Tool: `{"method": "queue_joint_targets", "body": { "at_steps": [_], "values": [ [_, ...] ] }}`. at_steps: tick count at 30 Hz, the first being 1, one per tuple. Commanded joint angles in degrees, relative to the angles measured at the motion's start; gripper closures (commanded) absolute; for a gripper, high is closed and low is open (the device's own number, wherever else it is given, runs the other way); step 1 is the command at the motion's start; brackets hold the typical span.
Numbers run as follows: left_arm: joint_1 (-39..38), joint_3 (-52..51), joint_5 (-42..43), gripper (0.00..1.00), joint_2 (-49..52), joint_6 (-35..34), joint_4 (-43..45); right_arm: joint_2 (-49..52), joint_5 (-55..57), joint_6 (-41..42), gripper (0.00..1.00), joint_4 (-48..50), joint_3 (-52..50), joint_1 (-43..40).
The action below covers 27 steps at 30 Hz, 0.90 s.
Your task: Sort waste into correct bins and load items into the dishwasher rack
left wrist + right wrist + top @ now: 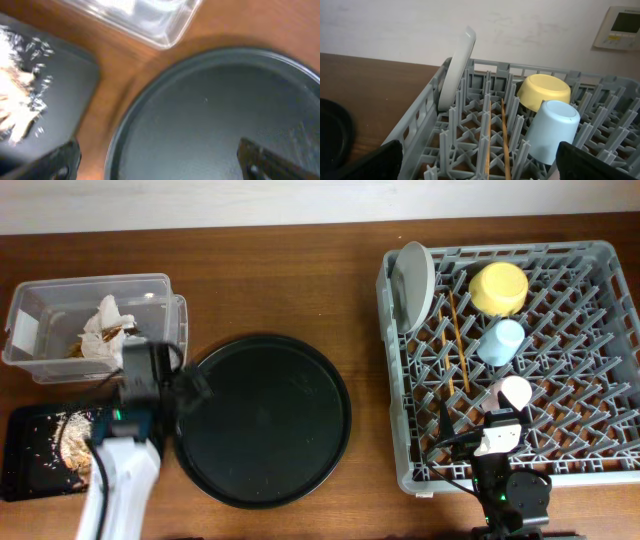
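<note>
The grey dishwasher rack (396,385) on the right holds an upright grey-white plate (413,280), a yellow bowl (498,287), a light-blue cup (500,340), a pale pink cup (515,392) and two chopsticks (458,345). My right gripper (497,430) is open and empty over the rack's front, next to the pink cup. The clear tub (45,300) holds the napkins and wrapper (105,330). The shallow black tray (25,465) holds the food scraps (72,440). My left gripper (192,390) is open and empty above the round tray's left rim.
The large round black tray (265,420) lies between the bins and the rack. The left wrist view shows its rim (125,125), the tub's corner (160,30) and the black tray (65,80). The right wrist view shows the plate (457,65), bowl (545,90) and blue cup (552,130).
</note>
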Motion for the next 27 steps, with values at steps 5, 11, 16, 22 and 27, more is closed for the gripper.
{"method": "queue_joint_targets", "body": {
  "at_steps": [5,11,16,22,27],
  "values": [
    [-0.13,-24.7,2.23,0.01,-18.03,4.48,20.44,-0.39,0.9,0.28,0.02,-0.13,-0.48,-0.42],
    [-0.13,-40.83,5.49,0.01,-31.45,4.96,36.76,-0.39,0.9,0.28,0.02,-0.13,-0.48,-0.42],
    [-0.13,-48.39,8.9,0.01,-39.21,8.37,46.47,-0.39,0.9,0.28,0.02,-0.13,-0.48,-0.42],
    [-0.09,-48.37,8.81,0.01,-49.59,16.39,41.48,-0.39,0.9,0.28,0.02,-0.13,-0.48,-0.42],
    [-0.09,-48.37,8.96,0.01,-57.24,20.92,35.69,-0.39,0.9,0.28,0.02,-0.13,-0.48,-0.42]
  ]
}}
